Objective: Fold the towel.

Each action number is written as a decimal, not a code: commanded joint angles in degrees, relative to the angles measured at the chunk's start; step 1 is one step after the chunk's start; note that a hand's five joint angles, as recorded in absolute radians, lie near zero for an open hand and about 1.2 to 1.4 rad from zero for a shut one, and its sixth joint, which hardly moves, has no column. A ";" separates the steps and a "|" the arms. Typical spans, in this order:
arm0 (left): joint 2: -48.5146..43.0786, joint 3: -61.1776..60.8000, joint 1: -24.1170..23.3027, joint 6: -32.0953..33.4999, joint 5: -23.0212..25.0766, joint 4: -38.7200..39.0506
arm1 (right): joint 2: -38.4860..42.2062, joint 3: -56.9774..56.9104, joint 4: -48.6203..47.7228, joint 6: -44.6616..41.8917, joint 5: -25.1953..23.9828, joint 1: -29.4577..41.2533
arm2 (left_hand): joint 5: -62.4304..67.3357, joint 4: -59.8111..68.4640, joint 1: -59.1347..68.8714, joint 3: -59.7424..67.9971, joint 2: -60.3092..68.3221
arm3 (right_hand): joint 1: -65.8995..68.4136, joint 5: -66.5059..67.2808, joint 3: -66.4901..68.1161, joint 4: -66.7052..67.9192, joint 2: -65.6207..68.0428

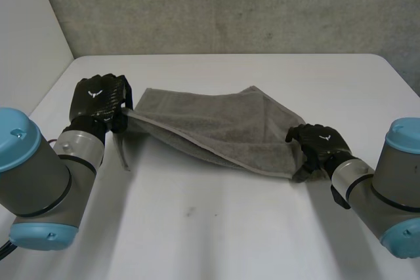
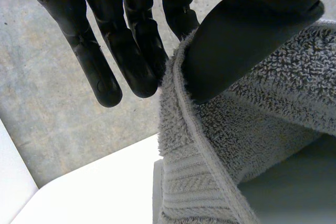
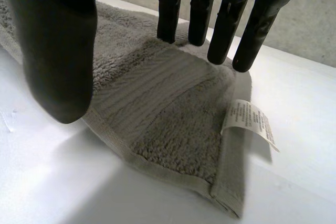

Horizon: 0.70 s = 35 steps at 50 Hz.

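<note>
Both arms frame the near side: the left arm [image 1: 39,175] and the right arm [image 1: 387,188], with a broad bare stretch of white table [image 1: 216,227] between them. More clear table lies beyond, up to the concrete wall [image 1: 230,4].

A grey towel [image 1: 210,126] lies mid-table. Its long axis runs from hand to hand, with the left end farther back and the right end nearer. It is looped terry with a flat ribbed band and a hemmed edge.

At the left end, the left hand [image 1: 98,96] pinches the hem between thumb and fingers, and that end is raised.

At the right corner, the right hand [image 1: 318,142] sets straight, slightly spread fingertips on the cloth, its thumb held apart. A white label [image 3: 251,121] sticks out beside them.
</note>
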 commanded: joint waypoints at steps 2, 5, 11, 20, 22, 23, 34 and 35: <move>0.00 0.02 0.00 -0.05 -0.02 0.00 | 2.70 -1.49 -0.80 -0.15 -0.16 1.73 | 10.59 10.13 10.90 10.24 10.19 | -9.08 -7.79 -9.56 -9.56 -9.77; 0.00 -0.07 0.00 -0.05 -0.02 0.00 | 3.66 -2.11 -0.80 -0.58 -0.07 2.26 | 10.59 10.13 10.90 10.24 10.19 | -9.10 -7.80 -9.57 -9.57 -9.78; 0.09 -0.42 -0.09 -0.05 0.07 0.00 | 4.81 -3.25 -0.98 -0.67 0.45 2.26 | 10.59 10.13 10.90 10.24 10.19 | -6.91 -5.61 -7.38 -7.38 -7.59; 0.00 -0.42 0.00 -0.05 -0.02 0.00 | 6.66 -4.75 -5.29 -0.94 5.38 2.26 | 10.59 10.13 10.90 10.24 10.19 | -6.07 -4.77 -6.54 -6.54 -6.75; 0.00 -0.42 0.09 -0.05 -0.02 0.00 | 6.83 -4.83 -6.69 -0.94 5.90 2.26 | 10.59 10.13 10.90 10.24 10.19 | -6.07 -4.77 -6.54 -6.54 -6.75; 0.00 -0.51 0.35 -0.05 -0.02 0.00 | 6.83 -4.75 -7.91 -1.03 6.25 2.26 | 10.59 10.13 10.90 10.24 10.19 | -6.07 -4.77 -6.54 -6.54 -6.75; 0.09 -0.51 1.67 -0.05 -0.10 0.00 | 6.57 -5.53 -12.14 -4.19 10.30 0.60 | 10.59 10.13 10.90 10.24 10.19 | 0.98 2.28 0.51 0.50 0.30; 0.09 -0.51 1.67 -0.05 -0.10 0.00 | 6.57 -5.89 -11.62 -4.19 10.30 -0.28 | 10.59 10.13 10.90 10.24 10.19 | 2.83 4.13 2.36 2.35 2.15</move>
